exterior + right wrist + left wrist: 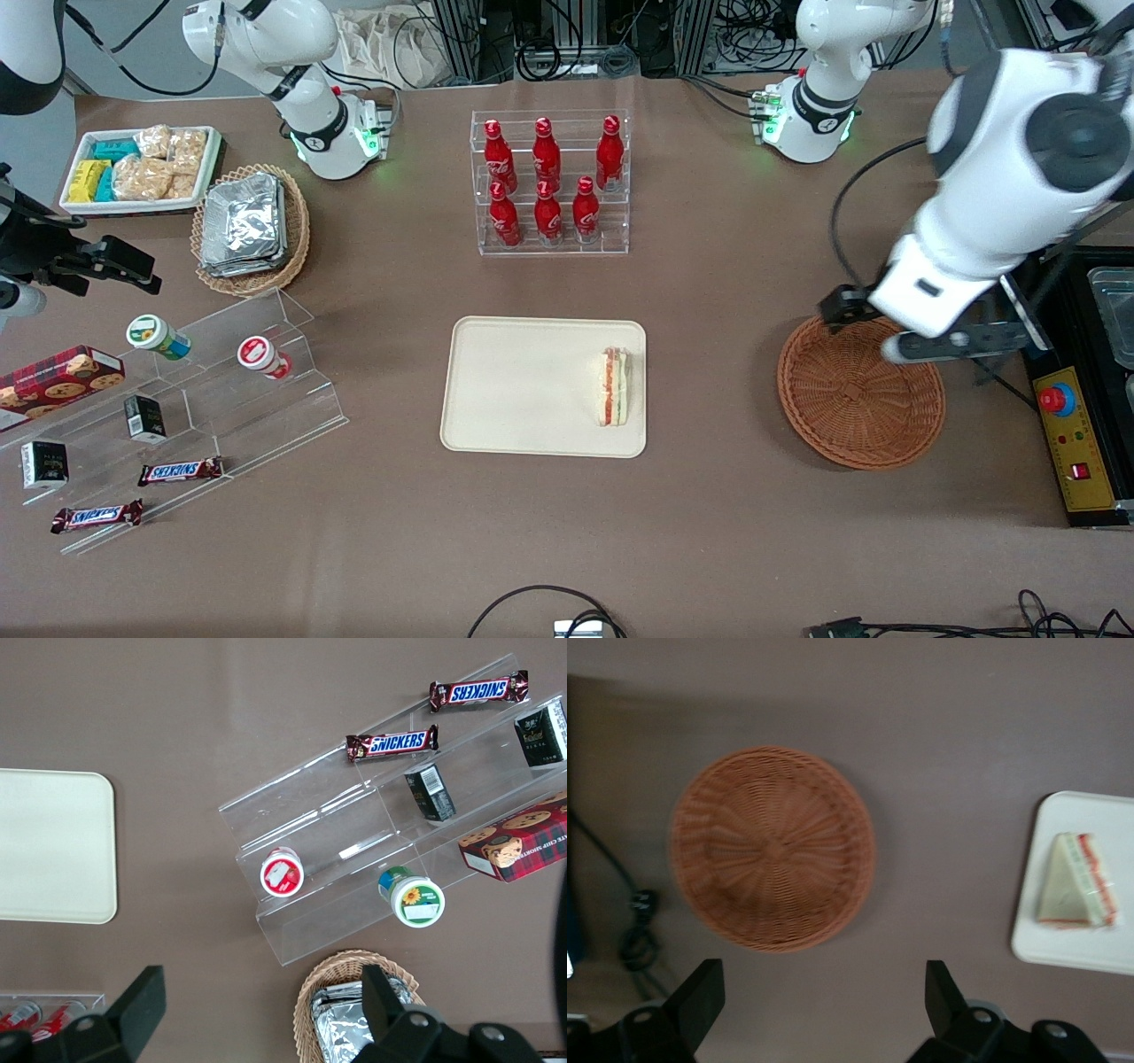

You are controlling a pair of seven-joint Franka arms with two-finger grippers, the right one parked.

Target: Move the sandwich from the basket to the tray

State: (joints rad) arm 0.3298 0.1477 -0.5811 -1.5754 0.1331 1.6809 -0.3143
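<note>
The sandwich [613,386], a white bread wedge with red and green filling, lies on the cream tray [523,390] at the tray's edge nearest the basket. The left wrist view shows the sandwich [1076,881] near that edge of the tray [1063,948] too. The reddish-brown wicker basket [859,394] [772,849] holds nothing. My left gripper [912,341] [824,992] hangs high over the basket's rim at the working arm's end of the table. It is open, and only bare table shows between its fingers.
A clear rack of red bottles [549,182] stands farther from the front camera than the tray. A tan basket of foil packets [250,229], a white snack tray [140,168] and an acrylic stand with snacks [177,416] lie toward the parked arm's end. A control box [1076,443] sits beside the wicker basket.
</note>
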